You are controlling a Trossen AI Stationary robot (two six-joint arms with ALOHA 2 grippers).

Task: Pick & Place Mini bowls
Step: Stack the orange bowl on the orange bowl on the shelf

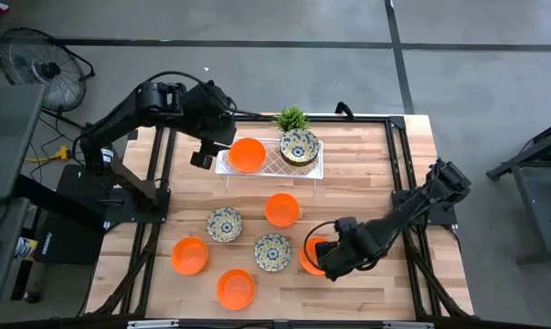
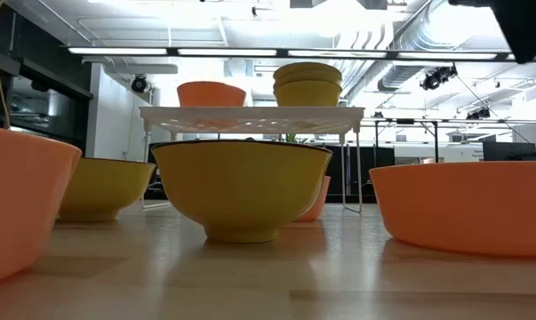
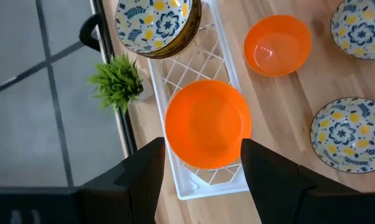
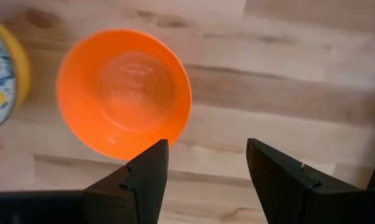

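Note:
A white lattice tray stands at the table's far side, carrying one orange mini bowl and a stack of patterned mini bowls. My left gripper hangs open above the tray's left end, with that orange bowl below and ahead of its fingers. Three more orange bowls and two patterned ones rest upright on the wood. My right gripper points down, open, over the right rim of another orange bowl near the front right.
A small green potted plant stands behind the tray at the far edge. A black metal frame runs along the table's left and right sides. Bare wood lies to the right of the orange bowl under my right gripper.

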